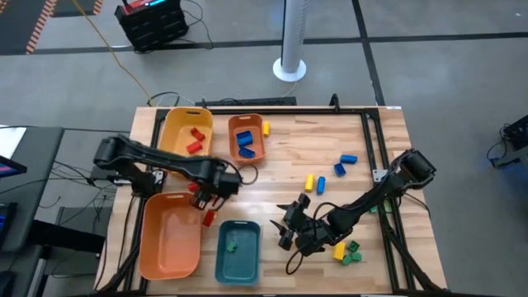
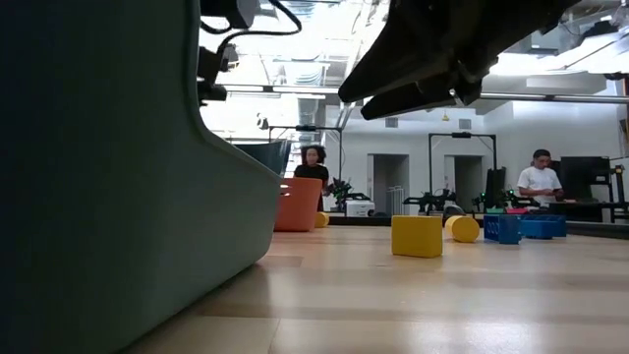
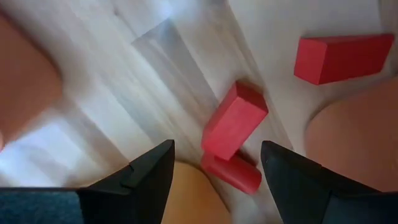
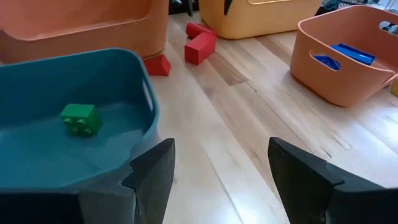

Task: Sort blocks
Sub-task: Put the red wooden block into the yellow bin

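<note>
Green block [image 4: 81, 118] in teal tray [image 4: 147, 87], red blocks [image 4: 199, 45] beyond

Set along the far edge of the table [image 1: 280, 177]: a wide tray [image 1: 171, 124] at left and a small tray [image 1: 232, 136] just to its right, each holding blocks. Placed along the near edge: a large tray [image 1: 169, 243] at left, a narrower tray [image 1: 244, 264] beside it with a single block [image 1: 232, 245] inside. Scattered between the left-hand trays, beneath the left gripper [image 1: 216, 194]: a few blocks [image 1: 208, 219]. Left loose right of centre: four blocks [image 1: 309, 181]. Gathered towards the near right corner, beside the right gripper [image 1: 289, 224]: a cluster of blocks [image 1: 346, 254].
</note>
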